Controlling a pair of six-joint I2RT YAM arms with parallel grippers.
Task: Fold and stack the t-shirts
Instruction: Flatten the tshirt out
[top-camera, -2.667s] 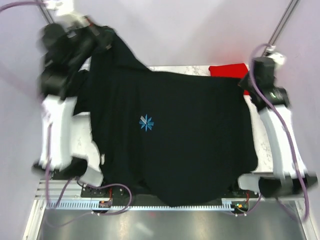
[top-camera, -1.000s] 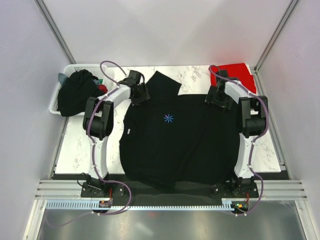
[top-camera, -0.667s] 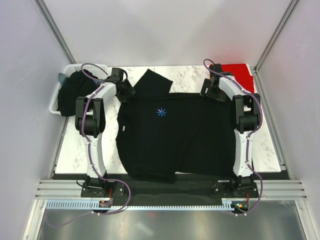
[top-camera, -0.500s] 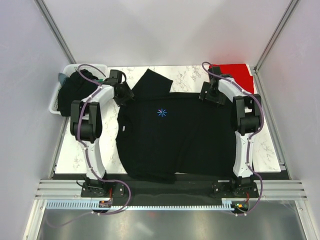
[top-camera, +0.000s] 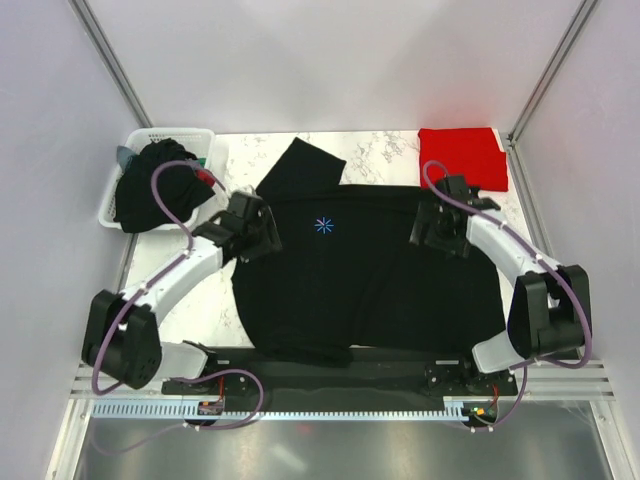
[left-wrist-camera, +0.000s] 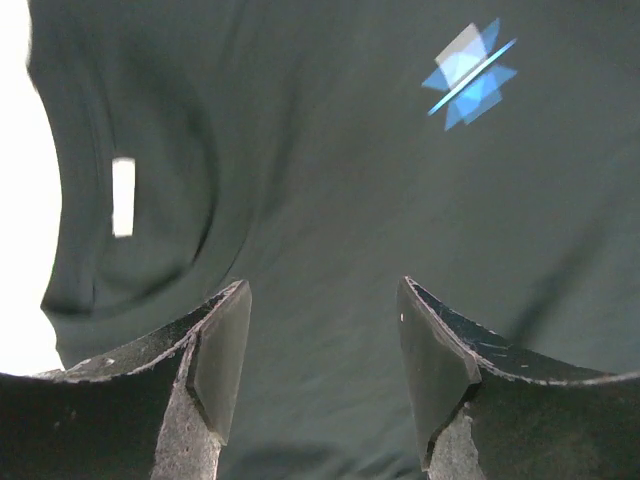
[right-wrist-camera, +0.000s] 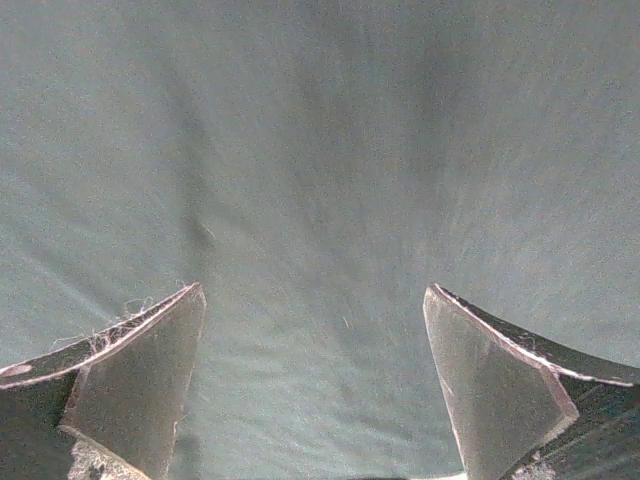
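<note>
Overhead first: both arms have pulled back from the far edge, so the black t-shirt (top-camera: 370, 290) now lies spread flat, ready to fold, under the left gripper (top-camera: 264, 234) and right gripper (top-camera: 428, 230).

Left wrist: my left gripper (left-wrist-camera: 320, 340) sits half open and empty, cloth directly below, starburst (left-wrist-camera: 470, 75) ahead and right.

Right wrist: the right gripper (right-wrist-camera: 312, 370) is wide open and empty, plain cloth underneath.

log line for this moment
black shirt: spread out | left pincer: open over it | right pincer: open over it | red shirt: far right corner
</note>
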